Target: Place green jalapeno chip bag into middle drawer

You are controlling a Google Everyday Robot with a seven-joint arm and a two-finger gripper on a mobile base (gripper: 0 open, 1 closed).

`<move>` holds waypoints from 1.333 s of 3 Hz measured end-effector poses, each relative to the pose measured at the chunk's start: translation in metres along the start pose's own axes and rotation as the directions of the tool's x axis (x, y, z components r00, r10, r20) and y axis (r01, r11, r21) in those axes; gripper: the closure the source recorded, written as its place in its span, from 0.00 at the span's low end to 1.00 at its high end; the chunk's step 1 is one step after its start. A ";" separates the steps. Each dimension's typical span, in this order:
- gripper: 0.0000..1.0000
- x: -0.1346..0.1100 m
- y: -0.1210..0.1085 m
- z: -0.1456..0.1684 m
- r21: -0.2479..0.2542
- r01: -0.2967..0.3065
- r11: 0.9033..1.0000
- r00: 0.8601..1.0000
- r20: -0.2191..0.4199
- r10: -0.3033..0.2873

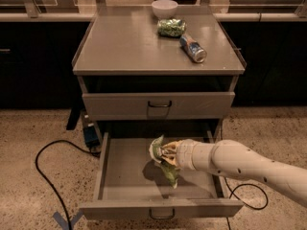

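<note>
The green jalapeno chip bag (162,161), light green and white and crumpled, hangs in my gripper (169,155) over the open middle drawer (122,178). The gripper is shut on the bag's middle; the bag's lower end dangles just above the drawer's grey tray, right of its centre. My white arm reaches in from the lower right. The drawer is pulled fully out, with its flat front and dark loop handle (161,214) nearest the camera.
The drawer above (158,105) is closed. On the cabinet top stand a white bowl (164,7), a dark green shiny packet (171,28) and a lying soda can (193,48). A black cable (45,176) loops on the floor at left, another at right (247,198).
</note>
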State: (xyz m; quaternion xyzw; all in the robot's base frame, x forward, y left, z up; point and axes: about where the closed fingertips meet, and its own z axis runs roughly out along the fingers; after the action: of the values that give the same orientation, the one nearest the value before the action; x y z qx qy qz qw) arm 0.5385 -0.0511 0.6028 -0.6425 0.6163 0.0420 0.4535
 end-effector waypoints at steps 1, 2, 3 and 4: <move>1.00 0.000 0.000 0.000 0.000 -0.001 1.000 1.000 0.000 0.001; 1.00 0.026 0.021 0.024 -0.025 -0.073 0.997 0.997 -0.026 0.072; 1.00 0.071 0.053 0.059 -0.042 -0.144 0.989 0.986 -0.089 0.140; 1.00 0.109 0.073 0.085 -0.013 -0.136 0.991 0.979 -0.156 0.133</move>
State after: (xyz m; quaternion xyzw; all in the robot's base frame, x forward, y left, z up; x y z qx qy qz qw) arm 0.5466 -0.0670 0.4471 -0.6058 0.6912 0.0298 0.3929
